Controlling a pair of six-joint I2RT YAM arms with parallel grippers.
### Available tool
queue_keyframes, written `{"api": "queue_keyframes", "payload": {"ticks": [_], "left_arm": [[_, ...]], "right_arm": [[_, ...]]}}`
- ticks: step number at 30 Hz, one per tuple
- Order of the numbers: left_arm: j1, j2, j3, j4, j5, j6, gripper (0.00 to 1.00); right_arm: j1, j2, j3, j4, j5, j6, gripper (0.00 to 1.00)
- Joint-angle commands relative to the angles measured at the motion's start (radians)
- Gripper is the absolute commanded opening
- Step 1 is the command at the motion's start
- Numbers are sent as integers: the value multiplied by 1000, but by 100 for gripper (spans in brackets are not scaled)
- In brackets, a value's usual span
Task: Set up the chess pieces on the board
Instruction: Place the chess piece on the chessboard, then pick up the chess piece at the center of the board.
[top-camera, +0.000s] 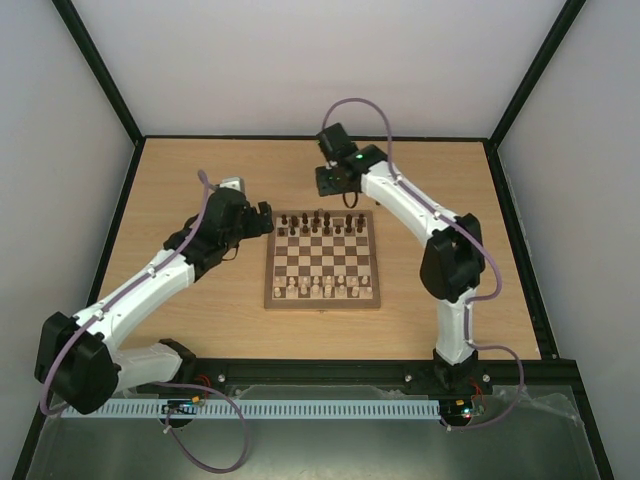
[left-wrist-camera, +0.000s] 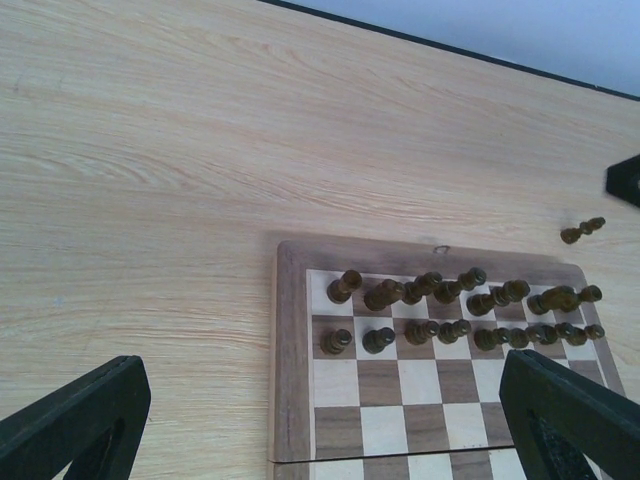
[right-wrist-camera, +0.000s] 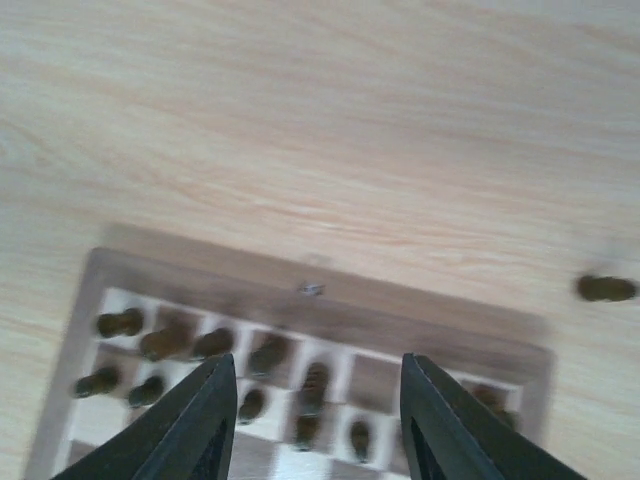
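Note:
The board (top-camera: 322, 262) lies mid-table. The dark chess pieces (top-camera: 322, 223) stand in two rows on its far side and show in the left wrist view (left-wrist-camera: 455, 310) and, blurred, in the right wrist view (right-wrist-camera: 260, 370). One dark piece (left-wrist-camera: 582, 230) lies on the table beyond the board's far right corner; it also shows in the right wrist view (right-wrist-camera: 605, 288). My left gripper (top-camera: 264, 214) is open and empty over the board's far left corner (left-wrist-camera: 320, 420). My right gripper (top-camera: 340, 190) is open and empty above the board's far edge (right-wrist-camera: 318, 420).
Pale pieces (top-camera: 322, 289) stand in two rows on the board's near side. Bare wooden table (top-camera: 200, 180) surrounds the board, with black frame posts and white walls around it. The right arm's body shows as a black corner (left-wrist-camera: 625, 180) in the left wrist view.

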Motion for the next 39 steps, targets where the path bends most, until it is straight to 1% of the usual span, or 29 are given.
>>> {"api": "queue_keyframes", "payload": {"ticks": [1,2,4,6,12,19,25,31,34,39], "left_arm": [[0,19,38,23,51,29,99],[-3,24,42,25,57,31,99],[-9,38,49,25,64,33,99],[-17,44,50,28,65,33,99],[-23,59,48,37,64,35,99],[-27,72,52,38,52,31,99],[-26,72,48,38,40,30,99],[-27,78,49,38,35,32,99],[-27,80,49,37,32,33,99],[-27,83,44,37,31,33,99]], "right_arm": [[-139,-81,-92,15,17,22,53],[-170,-82,-109,28,0,32,57],[-228,-63,-114,30,-24,39,60],[-270,-26,-98,15,-7,39,62],[-356,79,-59,7,-39,32,61],[-368,166,-26,15,-55,26,60],[-369,228,26,0,-26,28,57],[-370,260,33,3,-39,28,50],[-370,266,26,5,-56,30,49],[-370,267,15,10,-67,31,43]]}}
